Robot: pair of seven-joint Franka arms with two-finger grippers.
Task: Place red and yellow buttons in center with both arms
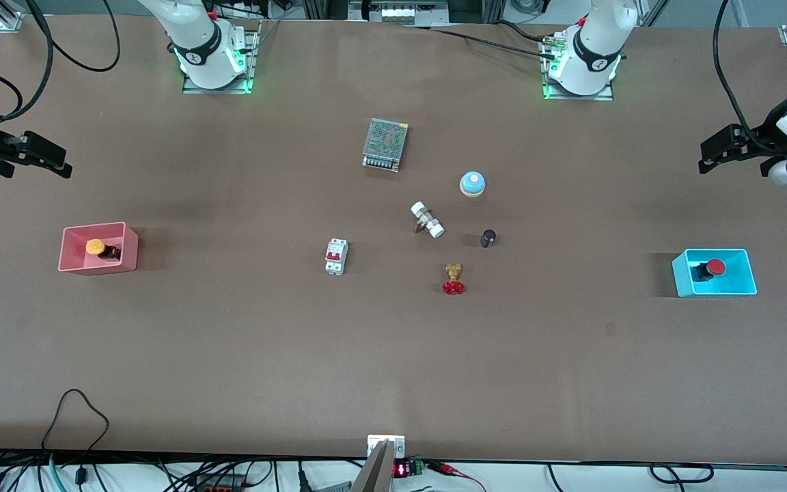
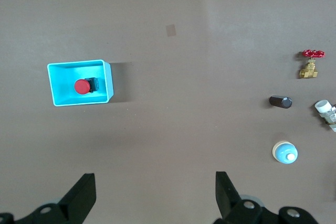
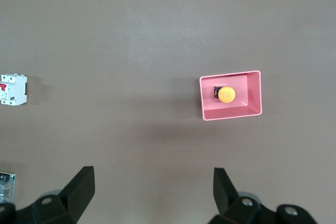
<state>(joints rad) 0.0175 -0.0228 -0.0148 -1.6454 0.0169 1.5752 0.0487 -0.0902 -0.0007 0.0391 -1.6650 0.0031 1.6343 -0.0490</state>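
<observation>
Red handwheel valve lies nearest front camera among middle items. White circuit breaker beside it, toward right arm's end. Dark cylinder, white fitting, blue-domed bell and mesh-covered power supply farther from camera.

Yellow button sits in pink bin, right arm's end. Red button sits in blue bin, left arm's end. Neither in center.

Right gripper hangs over bare tabletop near pink bin, fingers spread, empty. Left gripper hangs over tabletop near blue bin, fingers spread, empty.
</observation>
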